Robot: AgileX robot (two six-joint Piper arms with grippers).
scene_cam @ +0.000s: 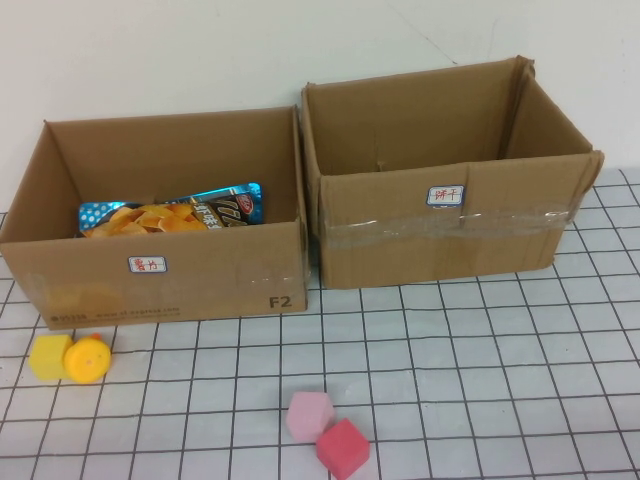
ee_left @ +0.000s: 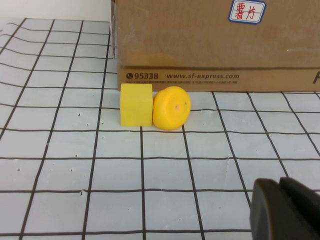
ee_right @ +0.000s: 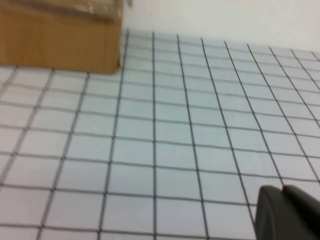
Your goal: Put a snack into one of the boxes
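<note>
Two brown cardboard boxes stand side by side at the back of the table. The left box [scene_cam: 200, 270] holds a snack [scene_cam: 170, 213], a blue bag printed with orange chips, lying flat inside. The taped right box [scene_cam: 400, 245] shows nothing inside. Neither arm appears in the high view. My left gripper [ee_left: 279, 182] is shut and empty, low over the grid mat in front of the left box [ee_left: 200, 45]. My right gripper [ee_right: 282, 190] is also shut and empty, over the mat off the corner of the right box [ee_right: 60, 40].
A yellow cube [scene_cam: 48, 357] and a yellow round block [scene_cam: 88, 359] touch each other in front of the left box; both show in the left wrist view, cube [ee_left: 136, 104] and round block [ee_left: 171, 107]. A pink block [scene_cam: 309, 415] and a red block [scene_cam: 343, 448] lie at the front centre.
</note>
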